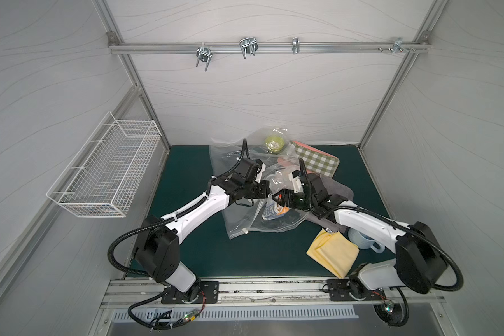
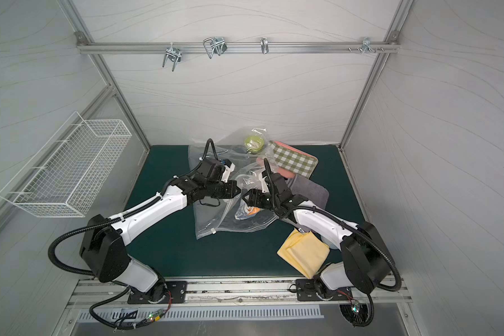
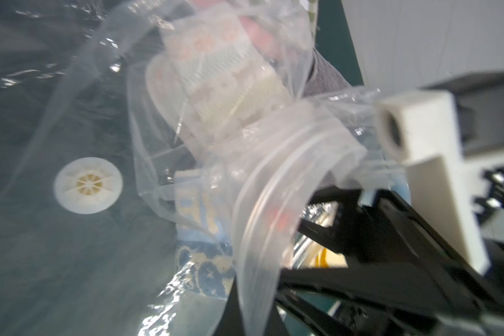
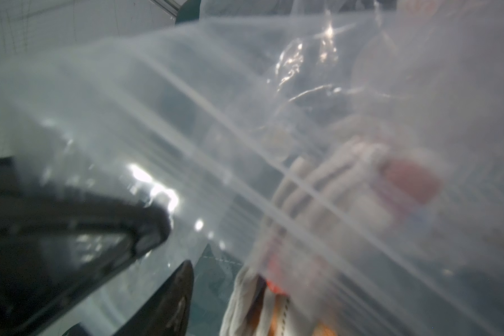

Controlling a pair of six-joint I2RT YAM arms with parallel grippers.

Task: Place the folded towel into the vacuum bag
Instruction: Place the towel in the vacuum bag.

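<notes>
**Top and wrist views of the desk [image 1: 184, 165].** The vacuum bag [image 1: 237, 221] lies crumpled at the centre of the frame in both top views. It rests on the dark green desk between the two arms. It is a large sheet of clear, glossy film, heavily creased and catching bright glints. Its lower left corner lies flat, and the small white slider clip [image 1: 245, 231] sits on the edge there.

In the left wrist view the round white valve disc [image 3: 88, 184], with a yellowish spoked hub, shows at the left of the frame. The ribbed, milky zip strip [image 3: 262, 221] arches up at lower centre.

The left claw [image 1: 269, 190] is closed, pinching a raised fold of the bag's film. The right claw [image 1: 275, 198] faces it, just beside it, with its jaws apart and the bag's film across them.

Just below the claws in the frame lies the towel [image 1: 269, 213], folded and printed in blue, white and orange. It sits at the bag's mouth, partly under the film; how far in it reaches cannot be told. A green bowl [image 1: 274, 142] stands at the bag's upper edge.
</notes>
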